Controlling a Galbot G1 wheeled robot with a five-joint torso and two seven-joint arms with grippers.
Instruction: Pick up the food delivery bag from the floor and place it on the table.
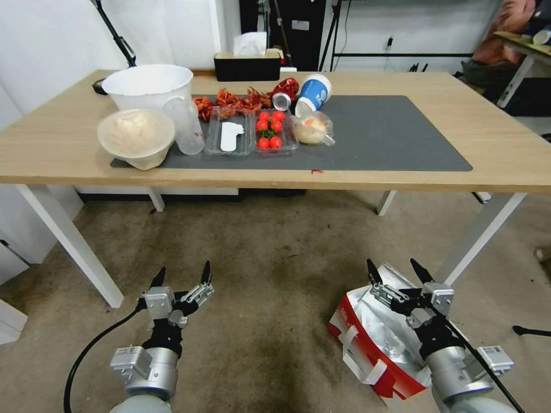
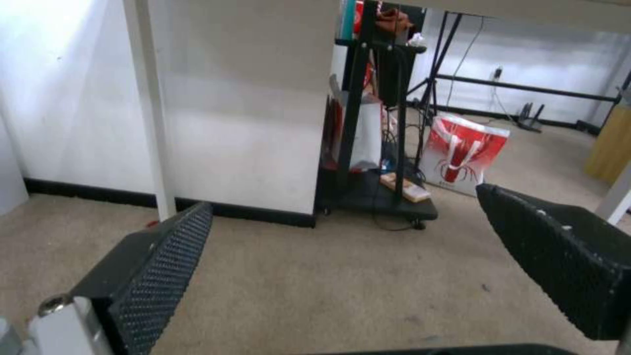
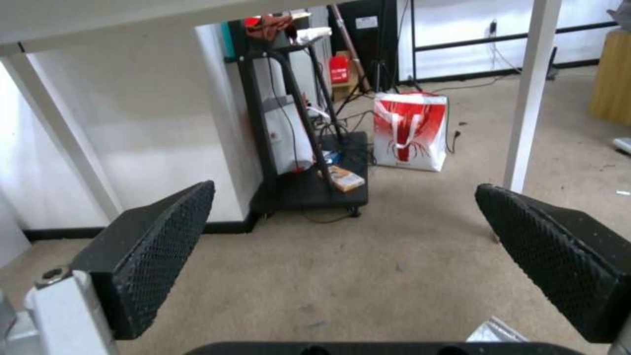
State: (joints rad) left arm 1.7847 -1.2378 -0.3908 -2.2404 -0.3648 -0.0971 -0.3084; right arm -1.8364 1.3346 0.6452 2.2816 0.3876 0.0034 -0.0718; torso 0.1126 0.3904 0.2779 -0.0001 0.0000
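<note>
Crinkled foil-lined boxy food delivery bag [image 1: 376,344] on stained carpet floor [image 1: 270,269] beneath spread right end effector [image 1: 399,272]

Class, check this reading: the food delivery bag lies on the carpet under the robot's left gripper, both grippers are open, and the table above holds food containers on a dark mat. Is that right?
One detail is wrong. In the head view the food delivery bag lies under the right gripper, not the left gripper, which hangs over bare floor. Both grippers are open, and the table holds food containers on its dark mat.

A robotics lab or studio: stained carpet [image 1: 275,258], tripod legs [image 2: 453,54], a black equipment cart [image 3: 302,148] (cables trailing), bare white walls.
</note>
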